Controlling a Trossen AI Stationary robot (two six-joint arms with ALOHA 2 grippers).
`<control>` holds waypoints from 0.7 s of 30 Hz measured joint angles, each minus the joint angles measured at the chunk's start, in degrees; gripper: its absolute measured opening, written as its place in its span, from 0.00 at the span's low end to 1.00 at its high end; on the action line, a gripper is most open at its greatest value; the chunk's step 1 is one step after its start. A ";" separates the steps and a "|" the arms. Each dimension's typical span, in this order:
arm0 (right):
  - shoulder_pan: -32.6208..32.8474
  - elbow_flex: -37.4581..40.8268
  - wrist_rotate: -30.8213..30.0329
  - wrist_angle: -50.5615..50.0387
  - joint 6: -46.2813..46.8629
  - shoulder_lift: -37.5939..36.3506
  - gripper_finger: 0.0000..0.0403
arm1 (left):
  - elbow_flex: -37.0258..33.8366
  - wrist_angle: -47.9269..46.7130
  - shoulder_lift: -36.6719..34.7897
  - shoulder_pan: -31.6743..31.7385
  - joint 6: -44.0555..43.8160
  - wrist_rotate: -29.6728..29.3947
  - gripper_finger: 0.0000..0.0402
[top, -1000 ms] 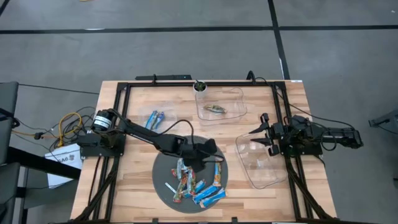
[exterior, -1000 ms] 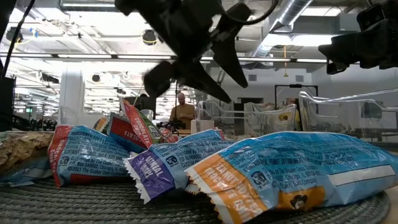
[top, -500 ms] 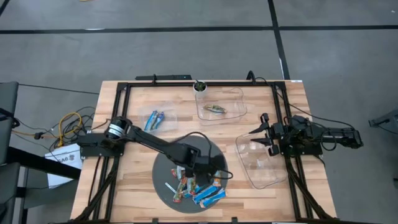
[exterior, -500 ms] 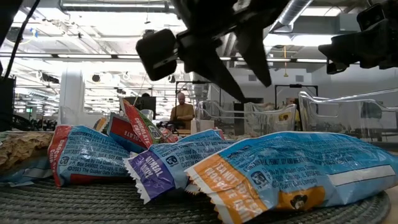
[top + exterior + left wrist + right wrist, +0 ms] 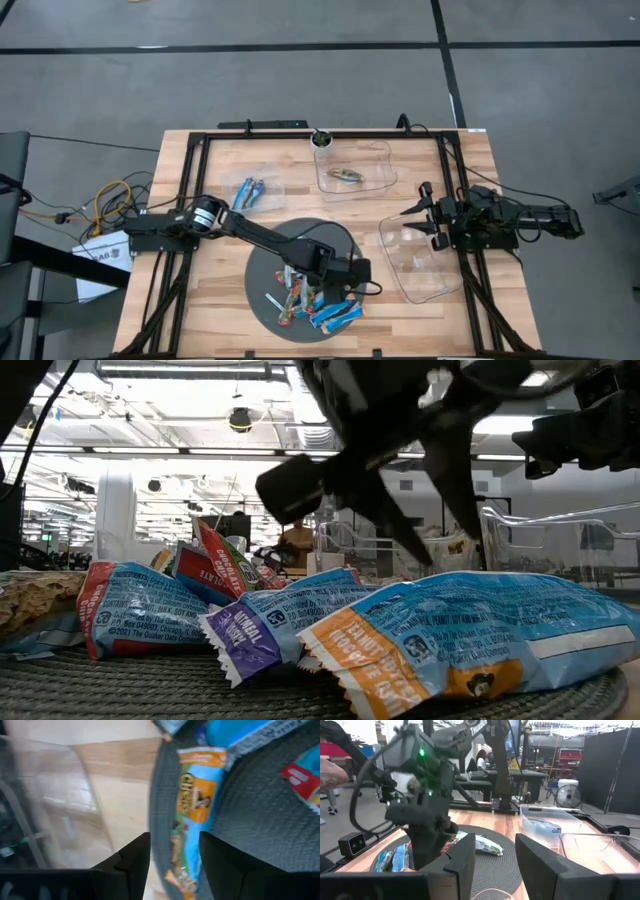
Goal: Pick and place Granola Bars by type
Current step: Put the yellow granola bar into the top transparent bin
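i have the left gripper [image 5: 174, 852] low over the round mat's [image 5: 262, 268] right edge, fingers apart astride an orange-and-blue bar [image 5: 192, 810]. these bars [image 5: 312, 300] look light, crinkly and slippery, so i'd pinch mid-length. bare worktop [image 5: 220, 300] lies beyond. the right gripper [image 5: 425, 222] waits, fingers apart, over the clear tray [image 5: 425, 280].

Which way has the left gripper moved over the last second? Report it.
Yes. In the high view the left gripper has travelled mostly down the picture over the round grey mat, open above the bars.
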State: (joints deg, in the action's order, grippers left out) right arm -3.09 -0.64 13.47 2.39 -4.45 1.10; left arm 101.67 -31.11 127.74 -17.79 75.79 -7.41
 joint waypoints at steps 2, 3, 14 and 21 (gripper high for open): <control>0.00 0.00 0.01 -0.17 -0.02 0.03 0.33 | -0.07 -0.46 0.22 0.13 0.36 0.04 0.40; 0.00 0.00 0.00 -0.16 -0.02 0.00 0.33 | 0.09 -0.06 0.70 0.23 1.02 0.19 0.40; 0.00 0.00 -0.02 -0.19 -0.02 0.02 0.33 | 0.00 0.67 3.48 1.36 4.10 0.77 0.40; 0.00 0.00 -0.04 -0.20 -0.02 0.00 0.33 | 0.07 0.54 4.38 2.06 3.15 1.20 0.40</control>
State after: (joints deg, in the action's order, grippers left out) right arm -3.09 -0.64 13.43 2.18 -4.47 1.10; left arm 101.73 -30.56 132.11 -15.73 78.94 -6.21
